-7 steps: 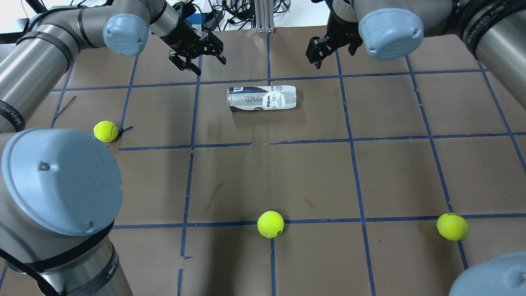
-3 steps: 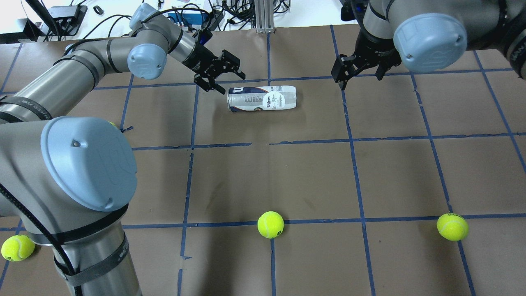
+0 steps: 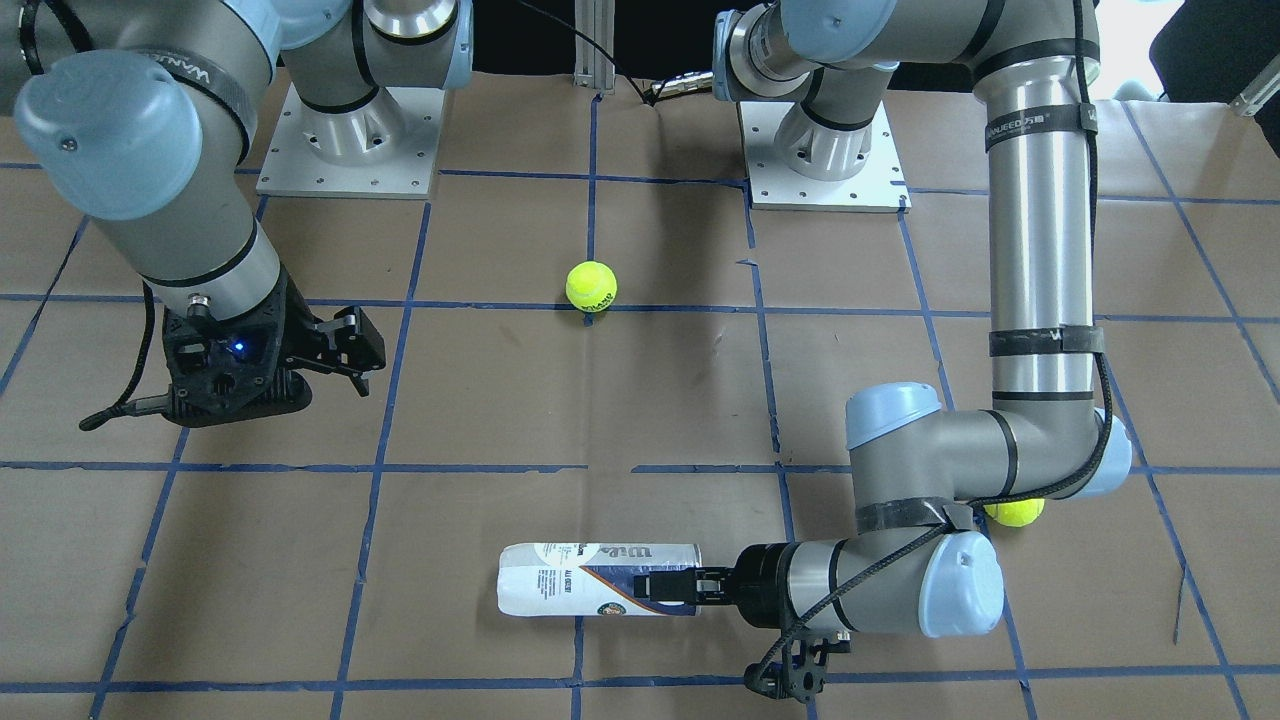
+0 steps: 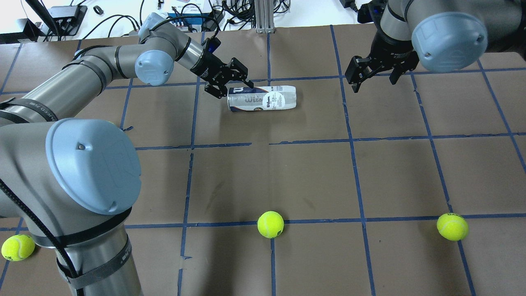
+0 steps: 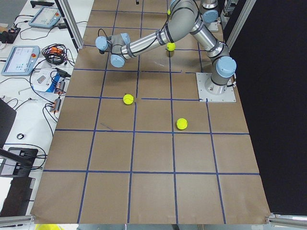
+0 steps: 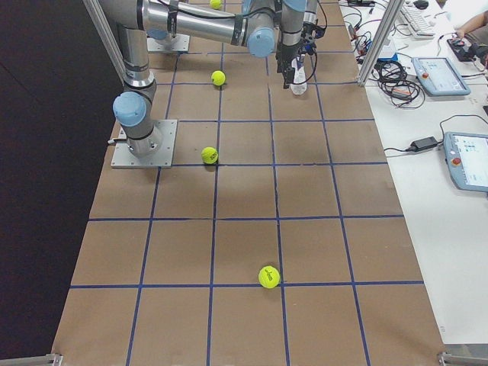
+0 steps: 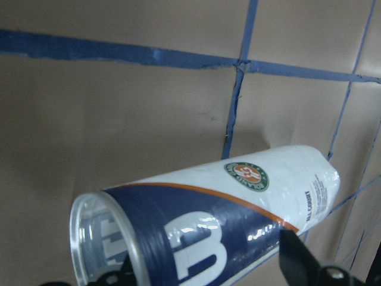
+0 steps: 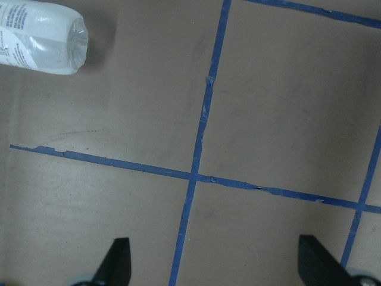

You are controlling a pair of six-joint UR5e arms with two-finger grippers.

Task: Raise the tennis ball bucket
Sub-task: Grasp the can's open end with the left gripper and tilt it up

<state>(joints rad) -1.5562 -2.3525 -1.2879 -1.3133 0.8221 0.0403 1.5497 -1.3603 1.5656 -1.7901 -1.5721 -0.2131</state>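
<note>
The tennis ball bucket (image 4: pixel 262 98) lies on its side on the brown table, its open clear-rimmed mouth toward my left arm. It also shows in the front view (image 3: pixel 600 580) and the left wrist view (image 7: pixel 208 220). My left gripper (image 4: pixel 233 88) is open at the mouth end, one finger at the can's open mouth, the other outside its wall; one finger (image 7: pixel 300 256) shows beside the label. My right gripper (image 4: pixel 374 82) is open and empty, off to the right of the can's closed end (image 8: pixel 41 36).
Yellow-green tennis balls lie on the near part of the table: one in the middle (image 4: pixel 270 224), one at the right (image 4: pixel 452 226), one at the left edge (image 4: pixel 17 247). Blue tape lines grid the table. Cables and boxes sit beyond the far edge.
My left gripper has moved right and down to the can's mouth end. My right gripper has shifted right and nearer. The can has not moved.
</note>
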